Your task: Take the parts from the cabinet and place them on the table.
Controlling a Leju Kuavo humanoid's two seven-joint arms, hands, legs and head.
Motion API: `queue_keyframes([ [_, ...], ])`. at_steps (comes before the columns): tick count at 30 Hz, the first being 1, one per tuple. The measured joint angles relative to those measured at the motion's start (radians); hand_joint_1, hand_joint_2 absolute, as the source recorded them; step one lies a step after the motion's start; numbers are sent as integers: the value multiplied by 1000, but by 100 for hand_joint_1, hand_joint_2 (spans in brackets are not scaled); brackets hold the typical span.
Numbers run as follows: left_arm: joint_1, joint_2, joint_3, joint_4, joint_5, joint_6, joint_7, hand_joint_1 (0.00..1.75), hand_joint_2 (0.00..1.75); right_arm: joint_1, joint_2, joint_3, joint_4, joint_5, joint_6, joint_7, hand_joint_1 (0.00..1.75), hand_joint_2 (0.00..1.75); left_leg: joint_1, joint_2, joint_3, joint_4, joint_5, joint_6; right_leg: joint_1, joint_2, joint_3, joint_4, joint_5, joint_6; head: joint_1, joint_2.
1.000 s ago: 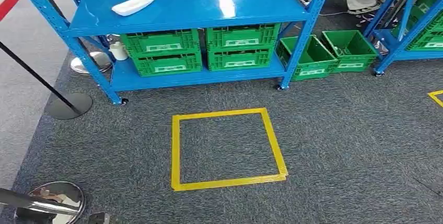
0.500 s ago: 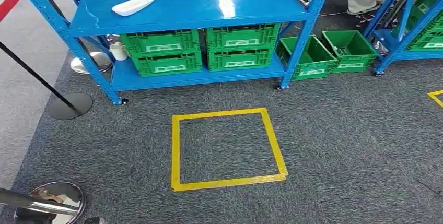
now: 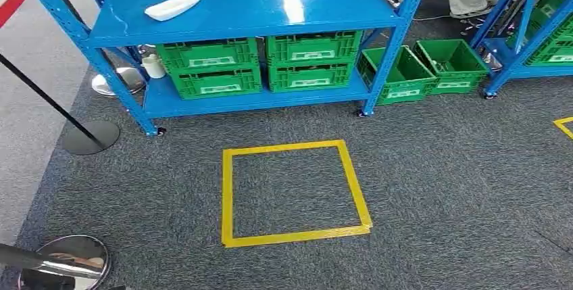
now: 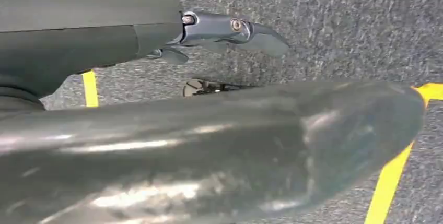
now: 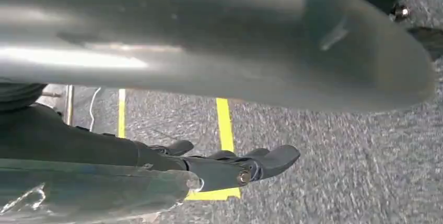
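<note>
— What around? Stanchion base [image 3: 90,137] left on carpet [image 3: 439,188], blue rack [image 3: 243,13] behind yellow tape square [image 3: 294,192], green crates [image 3: 260,67] beneath, more crates [image 3: 422,68] right. Labels unreadable.
— Part? White part [image 3: 176,2] atop rack.
— Hands? Left hand [image 4: 230,31] and right hand [image 5: 235,166] hanging, holding nothing, fingers apart. Scene same as before.

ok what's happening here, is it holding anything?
No, neither hand holds a thing. The left hand and right hand hang over the carpet, fingers apart. In the head view the robot faces a blue rack from behind a yellow tape square on the floor. A white part lies on the rack's upper shelf, with green crates stacked on the shelf below. From this view I can't tell whether a pick or a drop-off comes next.
</note>
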Motion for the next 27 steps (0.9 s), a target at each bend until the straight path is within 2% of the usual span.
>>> queue_keyframes([
  [17, 65, 55, -287, -43, 286, -36, 111, 0, 0, 61, -32, 322, -48, -389, 45, 52, 0, 0, 0, 0, 0, 0, 0, 0, 0, 0, 0, 0, 0, 0, 0, 0],
  [18, 67, 56, -295, -46, 298, -36, 116, 0, 175, 63, -32, 332, -49, -406, 50, 53, 0, 0, 0, 0, 0, 0, 0, 0, 0, 0, 0, 0, 0, 0, 0, 0],
  [27, 74, 64, -334, -53, 309, -36, 121, 0, 175, 70, -37, 373, -56, -423, 52, 57, 0, 0, 0, 0, 0, 0, 0, 0, 0, 0, 0, 0, 0, 0, 0, 0],
])
